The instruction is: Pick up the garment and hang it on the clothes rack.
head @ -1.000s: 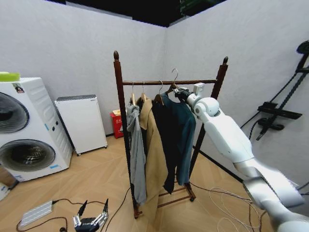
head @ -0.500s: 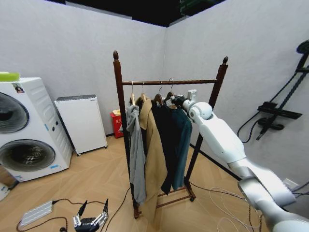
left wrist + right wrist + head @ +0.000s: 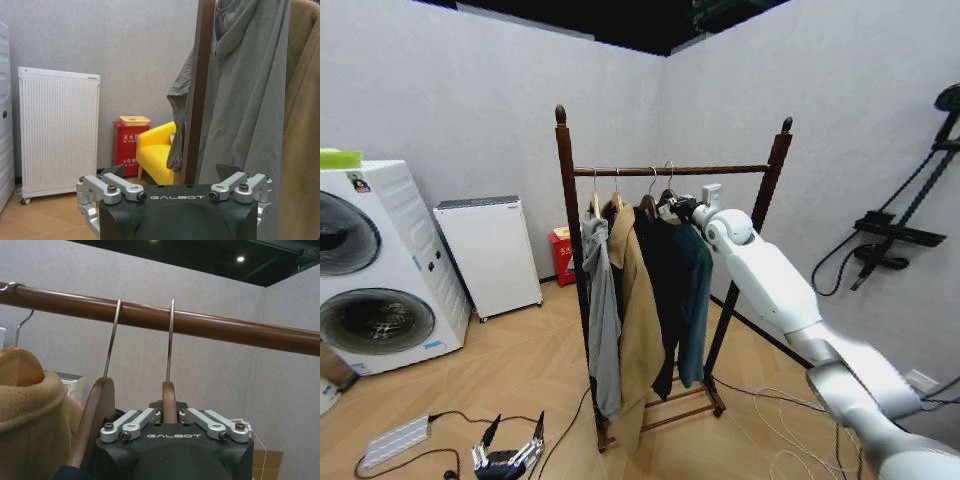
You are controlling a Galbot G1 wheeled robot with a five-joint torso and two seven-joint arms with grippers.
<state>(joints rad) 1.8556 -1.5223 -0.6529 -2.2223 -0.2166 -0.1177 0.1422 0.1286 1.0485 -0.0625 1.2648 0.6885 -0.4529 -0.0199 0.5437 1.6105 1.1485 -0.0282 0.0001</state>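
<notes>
the clothes rack (image 3: 570,200) stands near the room corner, its horizontal bar (image 3: 200,325) carrying four hangers. the garment (image 3: 692,290), dark teal-blue, hangs at the right end of the row, beside a black coat (image 3: 660,280), a tan coat (image 3: 635,330) and a grey hooded jacket (image 3: 603,320). its metal hook (image 3: 170,340) sits over the bar, as the right wrist view confirms, next to a second hook (image 3: 112,337) on a neighbouring wooden hanger (image 3: 92,425).

the right gripper (image 3: 680,208) is raised to the garment's shoulder just under the bar. in the right wrist view its fingers (image 3: 135,420) are closed on the neck of the garment's hanger (image 3: 169,402), which rises between them.

the left gripper (image 3: 507,460) is held low near the floor, clear of the rack, with its jaws spread apart. its wrist view faces the rack post (image 3: 197,90), the grey jacket, a white appliance (image 3: 57,130), a red cabinet (image 3: 127,147) and a yellow chair (image 3: 155,157).

a washing machine (image 3: 380,270) stands at the left wall.
</notes>
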